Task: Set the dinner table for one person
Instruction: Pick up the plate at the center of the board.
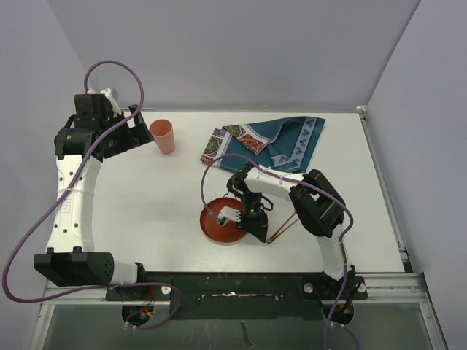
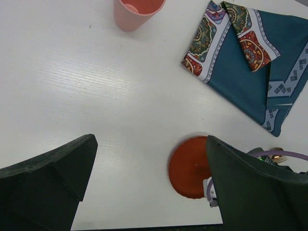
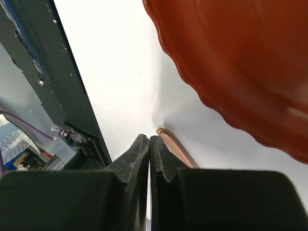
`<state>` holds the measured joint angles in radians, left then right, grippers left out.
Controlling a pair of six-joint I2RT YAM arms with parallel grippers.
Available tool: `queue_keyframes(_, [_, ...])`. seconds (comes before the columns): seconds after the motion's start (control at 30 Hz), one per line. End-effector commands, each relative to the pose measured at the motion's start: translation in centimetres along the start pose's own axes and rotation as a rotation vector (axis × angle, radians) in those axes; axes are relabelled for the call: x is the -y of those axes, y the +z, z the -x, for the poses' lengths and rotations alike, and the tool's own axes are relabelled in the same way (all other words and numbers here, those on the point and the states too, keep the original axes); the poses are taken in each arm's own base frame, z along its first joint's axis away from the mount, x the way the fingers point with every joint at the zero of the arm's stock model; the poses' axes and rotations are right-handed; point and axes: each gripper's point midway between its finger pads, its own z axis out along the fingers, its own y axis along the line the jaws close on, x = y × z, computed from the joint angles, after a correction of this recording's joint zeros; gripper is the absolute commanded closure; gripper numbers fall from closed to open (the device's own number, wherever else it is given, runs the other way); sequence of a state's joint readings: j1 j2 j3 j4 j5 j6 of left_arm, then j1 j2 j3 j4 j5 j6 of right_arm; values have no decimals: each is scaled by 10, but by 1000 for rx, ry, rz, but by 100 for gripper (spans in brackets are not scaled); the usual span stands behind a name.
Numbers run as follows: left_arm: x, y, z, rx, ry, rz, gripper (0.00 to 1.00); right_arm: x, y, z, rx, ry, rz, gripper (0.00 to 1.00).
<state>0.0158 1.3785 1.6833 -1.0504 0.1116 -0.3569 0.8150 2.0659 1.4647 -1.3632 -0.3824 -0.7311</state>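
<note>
The left end effector (image 2: pixel 151 161), jaws wide and empty, hangs over the far left of the smooth white worktop (image 1: pixel 146 211), near a pink cup (image 1: pixel 163 136). The right end effector (image 3: pixel 149 144), pressed shut on a slim coppery handle, sits low over it beside a scalloped red plate (image 3: pixel 240 57).

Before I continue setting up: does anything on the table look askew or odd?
Yes. The teal placemat at the far edge lies skewed, one patterned end folded over itself. The red plate sits off it on the dinner table, copper cutlery diagonal beside it.
</note>
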Motion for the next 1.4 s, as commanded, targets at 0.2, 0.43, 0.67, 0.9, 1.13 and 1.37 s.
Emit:
queue_keyframes(0.2, [7,-11,13,77,-5,-41,2,31,-26,55,100,-127,-187,100])
queue_keyframes(0.43, [2,-14,9,75,5,-19,2,54,-44,90,163,-165,-246,100])
queue_keyframes(0.67, [32,-32,11,115,36,-180,2,60,-67,75,159,-111,-313,100])
queue_keyframes(0.9, [66,2,-101,-213,175,-240,2,99,-146,28,218,54,-642,100])
queue_keyframes(1.13, [36,33,-267,-562,186,-81,2,120,-208,-53,414,306,-743,100])
queue_keyframes(1.37, [42,88,-259,-404,146,-60,4,117,-217,-88,488,387,-722,100])
